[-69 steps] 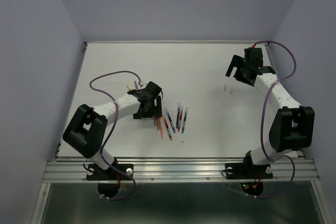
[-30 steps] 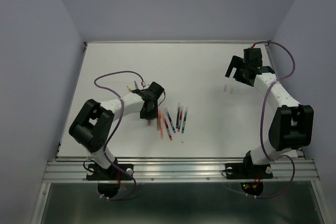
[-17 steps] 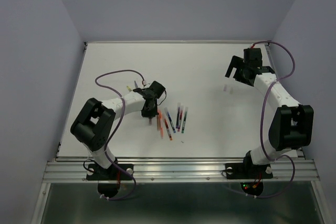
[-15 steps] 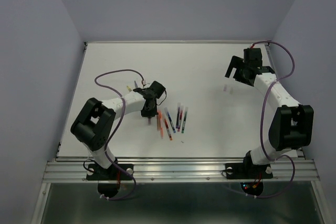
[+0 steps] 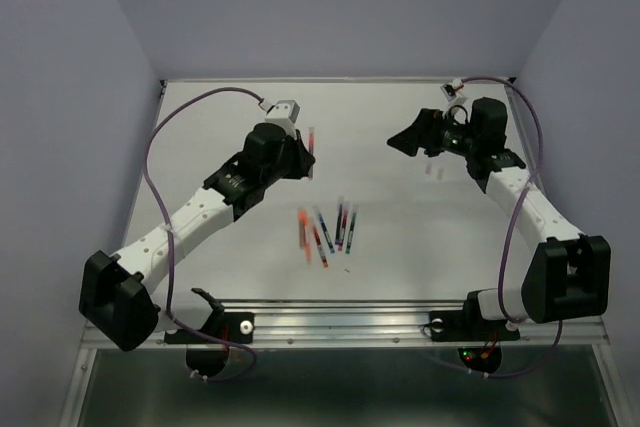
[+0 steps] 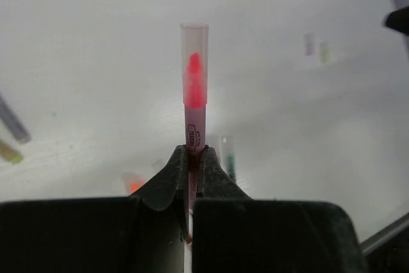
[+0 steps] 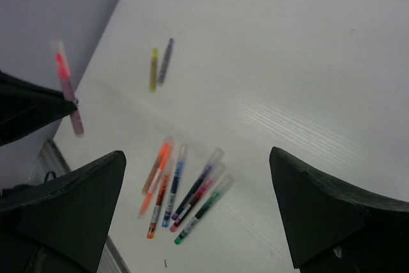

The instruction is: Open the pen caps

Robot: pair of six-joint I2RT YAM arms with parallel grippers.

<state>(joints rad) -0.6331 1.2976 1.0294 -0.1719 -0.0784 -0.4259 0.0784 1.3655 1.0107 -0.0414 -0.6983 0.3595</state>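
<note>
We grip slim pink pen (image 6: pixel 193 133) by lower barrel in clamped left gripper (image 6: pixel 195 158), aloft over white table (image 5: pixel 400 232); clear tube cap (image 6: pixel 194 55) projects straight beyond fingertips. Right gripper (image 7: pixel 198 212) gapes empty, facing it, well apart.

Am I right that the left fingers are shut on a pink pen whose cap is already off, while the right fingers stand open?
Not quite: the left wrist view shows the clear cap still on the pink pen; the rest holds.

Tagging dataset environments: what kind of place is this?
Probably a lab robot cell: white table boxed in by plain walls, left arm and right arm bolted to an aluminium rail, pens scattered on it.
</note>
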